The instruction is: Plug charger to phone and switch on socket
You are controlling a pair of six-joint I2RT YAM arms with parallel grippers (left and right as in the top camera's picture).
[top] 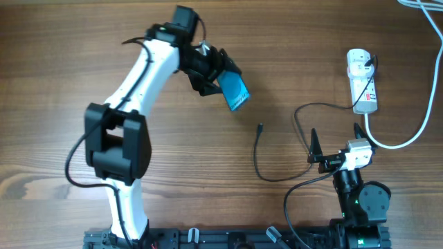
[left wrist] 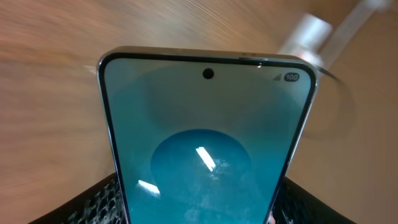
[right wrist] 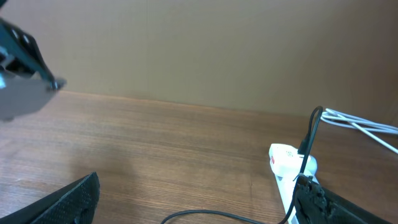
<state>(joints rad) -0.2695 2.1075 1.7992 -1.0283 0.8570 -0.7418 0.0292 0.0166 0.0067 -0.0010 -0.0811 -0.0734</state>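
Evidently the plugging step is in hand. Wooden surface (top: 62, 41). Left end effector (top: 220, 77), toward the far edge at centre, is clamped on the phone (top: 236, 93), which is tilted with its screen lit. Right end effector (top: 337, 142), toward the near right corner, has jaws wide and empty. Socket (top: 362, 86) lies by the right edge. Charger (top: 260, 128) plug lies loose mid-surface. Next, likely: the right takes the plug and aligns it to the phone's port.

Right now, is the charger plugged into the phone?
No, the charger lies on the table, apart from the phone in the left gripper.
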